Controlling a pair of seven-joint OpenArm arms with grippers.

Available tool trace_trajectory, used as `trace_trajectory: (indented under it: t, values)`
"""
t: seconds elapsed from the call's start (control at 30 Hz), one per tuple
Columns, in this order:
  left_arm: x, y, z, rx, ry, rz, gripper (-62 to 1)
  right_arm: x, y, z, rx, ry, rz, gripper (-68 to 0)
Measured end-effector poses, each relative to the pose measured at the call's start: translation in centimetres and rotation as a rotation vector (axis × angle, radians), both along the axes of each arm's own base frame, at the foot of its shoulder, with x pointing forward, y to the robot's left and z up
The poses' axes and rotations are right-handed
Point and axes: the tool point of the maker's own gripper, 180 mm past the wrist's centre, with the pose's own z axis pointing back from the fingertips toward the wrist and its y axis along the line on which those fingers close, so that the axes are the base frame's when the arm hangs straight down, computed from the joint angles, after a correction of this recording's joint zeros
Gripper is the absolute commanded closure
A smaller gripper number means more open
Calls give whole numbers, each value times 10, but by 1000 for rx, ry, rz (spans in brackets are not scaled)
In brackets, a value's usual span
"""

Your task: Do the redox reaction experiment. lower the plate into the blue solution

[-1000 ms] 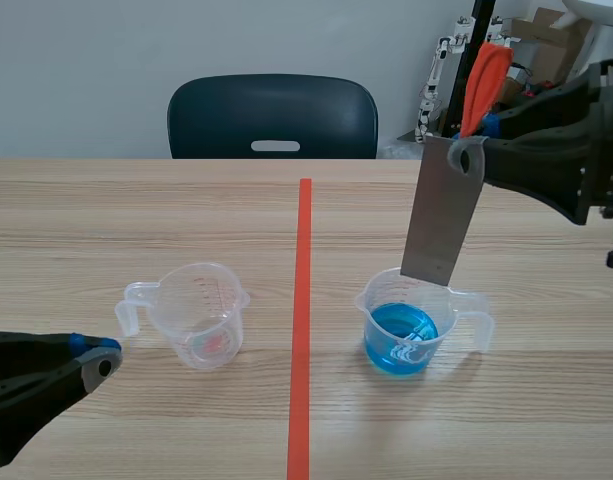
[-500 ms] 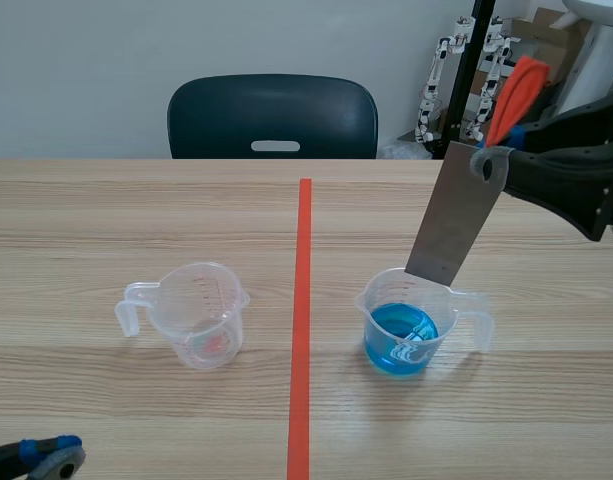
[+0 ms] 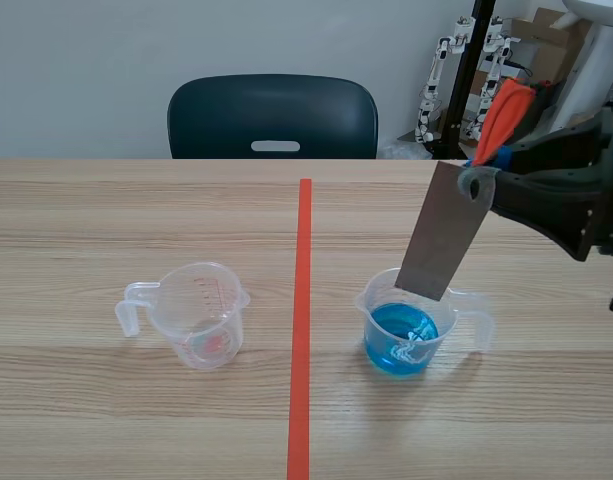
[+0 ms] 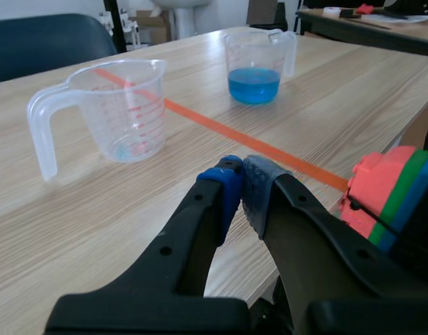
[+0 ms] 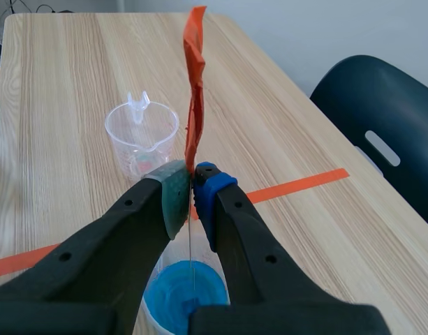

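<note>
Tilted, the metal plate (image 3: 444, 232) edged lower toward the blue solution (image 3: 401, 338) (lowering underway; next, a straight descent), with the right gripper (image 5: 191, 183) clamped on its upper corner; the left gripper (image 4: 241, 187) held its fingers together.

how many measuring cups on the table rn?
2: clear cup left of the tape line; blue-solution cup right of it, under the plate. None seem hidden.

Clear cup (image 3: 198, 315), dark chair (image 3: 273, 115)

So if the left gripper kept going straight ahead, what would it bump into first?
Probably the cup of blue solution, which stands straight ahead of the shut left gripper. It might scrape the table first, since depth is unclear.
</note>
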Motion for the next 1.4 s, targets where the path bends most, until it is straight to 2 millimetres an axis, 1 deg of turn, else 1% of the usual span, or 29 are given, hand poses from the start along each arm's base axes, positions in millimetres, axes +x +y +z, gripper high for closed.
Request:
trace_trajectory:
  t: [0.1,0.17,0.33,0.47,0.5,0.73,0.9,1.0,1.03,1.13,1.27,1.4]
  values:
    - [8,4,-7,11,4,23,-30,-1,3,-3,-4,-5,3,-6]
    - [12,5,-7,13,-5,25,-30,-1,6,-5,1,-1,1,-6]
    - [24,4,-1,4,-46,29,-32,-6,11,-12,6,24,15,-6]
    - [33,1,11,-19,-95,31,-32,-6,13,-17,-7,32,13,-6]
    - [34,-1,13,-23,-103,28,-43,-6,13,-18,-1,36,7,-6]
    - [36,-2,16,-27,-112,27,-219,1,6,-32,11,70,-41,-6]
    - [36,-2,16,-27,-112,27,-375,3,6,-36,17,83,-55,-6]
    - [36,-2,16,-27,-112,27,-441,3,5,-38,14,88,-59,-6]
    - [36,-2,16,-27,-112,25,-453,3,5,-39,15,89,-62,-6]
    - [33,-5,14,-17,-107,2,-455,5,4,-43,16,101,-75,-6]
    - [30,-7,12,-7,-103,-19,-467,7,2,-55,6,133,-101,-6]
    - [29,-8,13,-9,-97,-36,-467,10,0,-60,3,142,-115,-6]
